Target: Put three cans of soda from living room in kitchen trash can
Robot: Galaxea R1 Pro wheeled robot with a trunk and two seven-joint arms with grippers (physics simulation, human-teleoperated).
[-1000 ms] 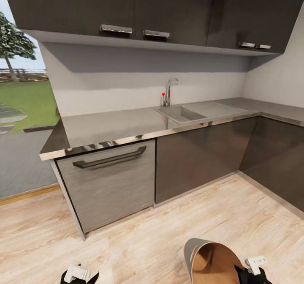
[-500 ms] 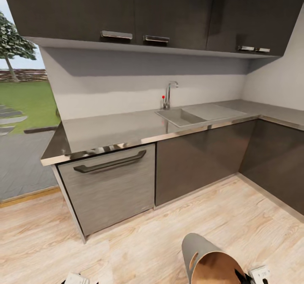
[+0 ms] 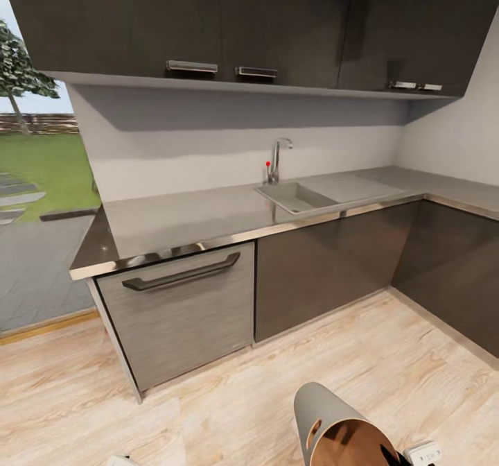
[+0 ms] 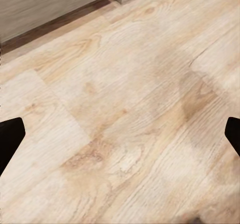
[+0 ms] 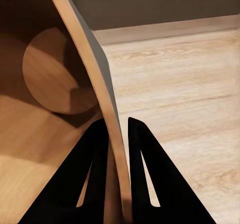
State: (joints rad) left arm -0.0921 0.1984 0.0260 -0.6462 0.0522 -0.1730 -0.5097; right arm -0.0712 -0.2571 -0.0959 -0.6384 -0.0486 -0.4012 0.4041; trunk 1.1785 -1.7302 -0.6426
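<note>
Tash can (image 5: pixel 60 79) wall pinched inside right tool (image 5: pixel 118 129).

Pale wood-plank floor (image 3: pixel 208 410) of the kitchen, running up to the base of the grey cabinet fronts (image 3: pixel 180 313) that stand on it. Above them, the steel surface (image 3: pixel 201 216) forms an L along two walls, with an inset sink (image 3: pixel 298 197) and a tall tap (image 3: pixel 276 157) behind it. Left wrist view: bare floor planks (image 4: pixel 120 114).
</note>
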